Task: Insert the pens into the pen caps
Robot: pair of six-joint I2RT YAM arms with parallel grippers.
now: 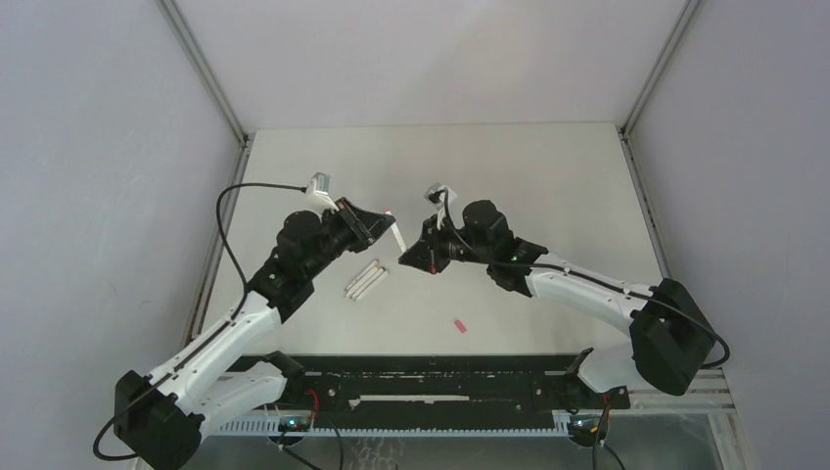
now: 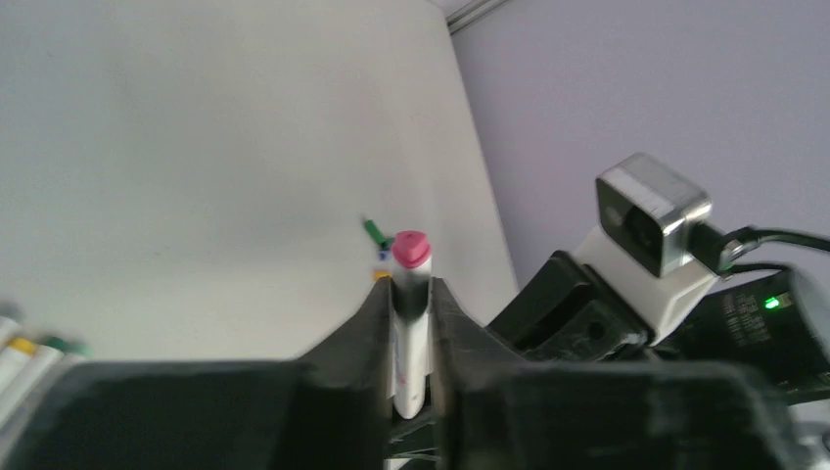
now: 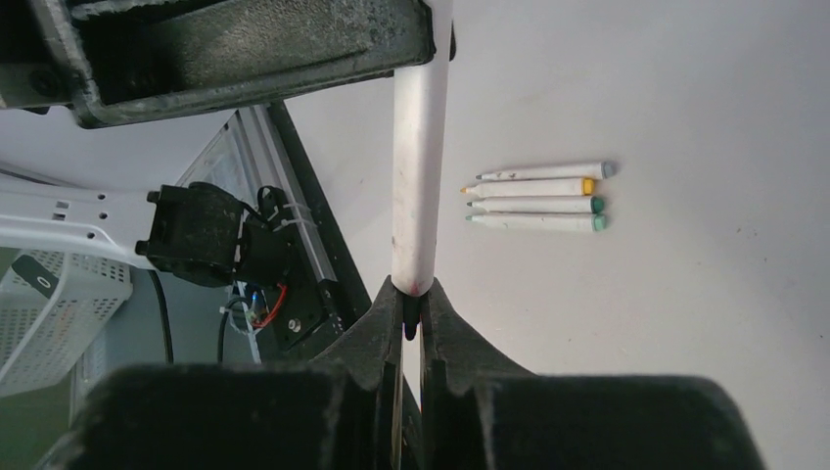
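Pen, light, rigid and slippery, is gripped near its pink end by the left end effector above the worktop. Its tip meets the closed right end effector at 3 o'clock.

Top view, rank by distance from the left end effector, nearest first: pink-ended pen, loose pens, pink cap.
1. pink-ended pen: gripped in the left end effector itself.
2. loose pens: lying on the table, just below it in view.
3. pink cap: farthest, lower right, toward the arm bases.
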